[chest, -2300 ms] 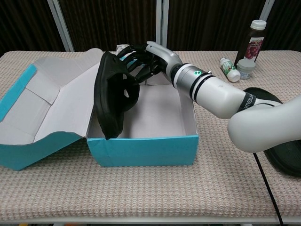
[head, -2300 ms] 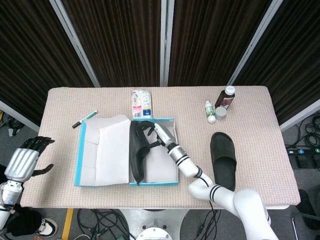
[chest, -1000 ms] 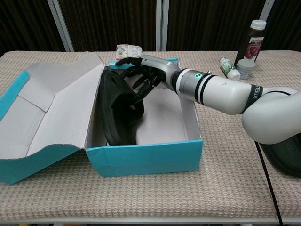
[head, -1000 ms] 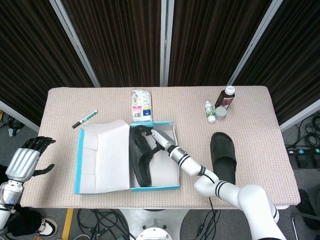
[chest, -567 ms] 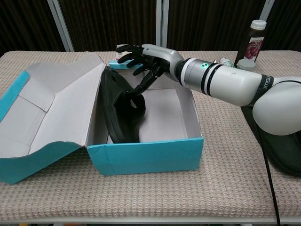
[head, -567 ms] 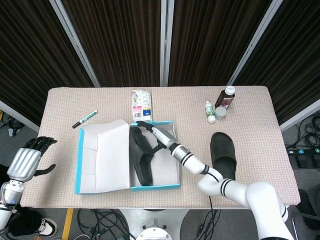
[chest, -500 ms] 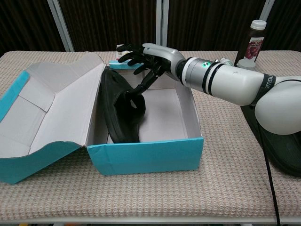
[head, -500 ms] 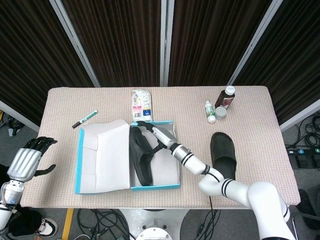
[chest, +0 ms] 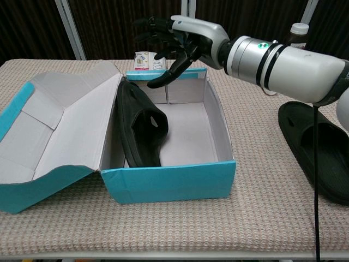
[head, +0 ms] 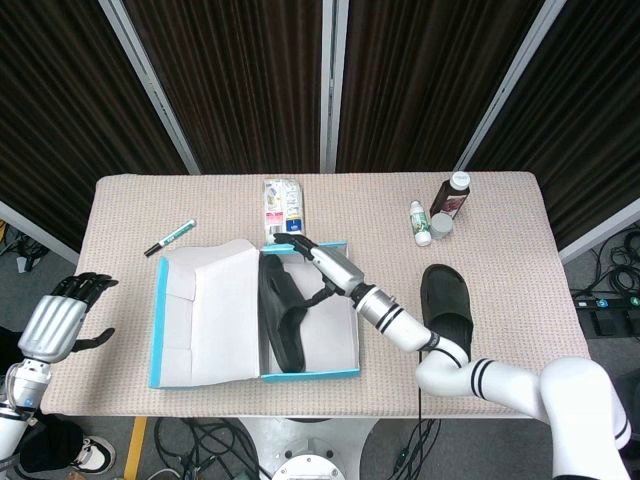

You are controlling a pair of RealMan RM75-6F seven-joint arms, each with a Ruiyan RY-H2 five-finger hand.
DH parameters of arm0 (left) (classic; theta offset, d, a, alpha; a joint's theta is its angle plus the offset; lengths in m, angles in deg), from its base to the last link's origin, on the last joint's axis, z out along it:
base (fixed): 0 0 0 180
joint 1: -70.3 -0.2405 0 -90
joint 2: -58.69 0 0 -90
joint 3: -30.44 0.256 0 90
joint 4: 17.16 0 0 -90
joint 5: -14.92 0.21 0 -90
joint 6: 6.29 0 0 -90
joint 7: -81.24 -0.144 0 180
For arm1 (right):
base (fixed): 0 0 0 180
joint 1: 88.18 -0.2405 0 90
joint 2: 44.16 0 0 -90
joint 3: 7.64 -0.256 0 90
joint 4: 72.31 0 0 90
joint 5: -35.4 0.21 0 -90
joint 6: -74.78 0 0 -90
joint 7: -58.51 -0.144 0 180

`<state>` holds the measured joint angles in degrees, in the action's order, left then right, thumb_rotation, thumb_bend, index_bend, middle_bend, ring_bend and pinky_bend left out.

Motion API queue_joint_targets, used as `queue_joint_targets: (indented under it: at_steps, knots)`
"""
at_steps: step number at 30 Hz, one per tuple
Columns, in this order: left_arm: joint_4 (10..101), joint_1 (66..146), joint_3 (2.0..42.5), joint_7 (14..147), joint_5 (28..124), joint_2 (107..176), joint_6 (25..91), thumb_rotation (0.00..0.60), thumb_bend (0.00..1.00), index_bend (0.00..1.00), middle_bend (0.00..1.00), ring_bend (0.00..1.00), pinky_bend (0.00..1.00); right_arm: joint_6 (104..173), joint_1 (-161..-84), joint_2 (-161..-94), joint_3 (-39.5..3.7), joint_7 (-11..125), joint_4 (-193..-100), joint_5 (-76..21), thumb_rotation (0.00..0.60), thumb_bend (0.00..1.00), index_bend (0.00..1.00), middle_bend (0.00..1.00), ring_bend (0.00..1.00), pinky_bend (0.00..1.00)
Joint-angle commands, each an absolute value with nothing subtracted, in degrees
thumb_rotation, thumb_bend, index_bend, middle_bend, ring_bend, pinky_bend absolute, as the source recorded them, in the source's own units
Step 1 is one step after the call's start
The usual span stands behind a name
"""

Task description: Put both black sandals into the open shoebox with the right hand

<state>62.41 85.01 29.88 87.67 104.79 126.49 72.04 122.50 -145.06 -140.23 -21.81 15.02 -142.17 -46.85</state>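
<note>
One black sandal [head: 281,318] [chest: 142,126] stands on its side inside the teal shoebox [head: 340,371] [chest: 169,183], leaning against the box's left wall. The second black sandal [head: 447,305] [chest: 314,148] lies flat on the table to the right of the box. My right hand [head: 318,260] [chest: 177,39] hovers above the far end of the box with its fingers spread, holding nothing and apart from the sandal. My left hand [head: 60,318] hangs empty off the table's left edge, fingers apart.
The box lid [head: 205,300] lies open to the left. A green-capped marker [head: 169,237] lies at the back left. A white packet [head: 281,208] sits just behind the box. A dark bottle [head: 450,195], a small white bottle [head: 420,222] and a small jar [head: 441,226] stand at the back right.
My right hand let go of the first sandal, which now stands in the box, and rose up and back out of the box with fingers spread.
</note>
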Motion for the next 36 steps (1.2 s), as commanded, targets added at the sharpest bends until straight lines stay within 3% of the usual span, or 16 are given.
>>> queue_joint_targets:
  at_steps: [1,7,14,22,28,36]
  knots:
    - [62.53,85.02,29.90,87.49,104.83,126.56,72.09,0.600,0.19,0.22,0.20,0.14,0.20,125.45,-142.55,-134.98,-22.75,20.11,-148.66,-45.67,0.600,0.00,0.00,0.10,0.00,0.15]
    - [62.86,85.07,29.98,87.11,105.09,126.53,72.21,0.600,0.19,0.22,0.20,0.14,0.20,129.92,-138.32,-127.41,-23.51,35.10,-157.66,-41.47,0.600,0.00,0.00,0.12,0.00,0.15]
    - [63.57,85.27,29.80,86.76,105.36,126.39,72.48,0.600,0.19,0.22,0.20,0.14,0.20,130.22,-134.89,-118.15,-23.92,51.32,-166.85,-30.78,0.600,0.00,0.00,0.12,0.00,0.15]
    - [63.70,85.48,29.47,86.76,105.24,126.69,72.60,0.600,0.19,0.22,0.20,0.14,0.20,133.03,-131.84,-109.77,-21.34,68.42,-172.31,-21.90,0.600,0.00,0.00,0.12,0.00,0.15]
    - [64.05,85.64,29.46,86.46,105.32,126.50,72.53,0.600,0.19,0.22,0.20,0.14,0.20,128.76,-132.42,-102.38,-19.18,77.16,-178.40,-7.53,0.600,0.00,0.00,0.13,0.00,0.15]
    - [64.42,85.48,29.45,86.11,104.94,126.27,72.54,0.600,0.19,0.22,0.20,0.14,0.20,124.99,-135.12,-99.63,-14.11,85.50,-179.74,3.77,0.600,0.00,0.00,0.13,0.00,0.15]
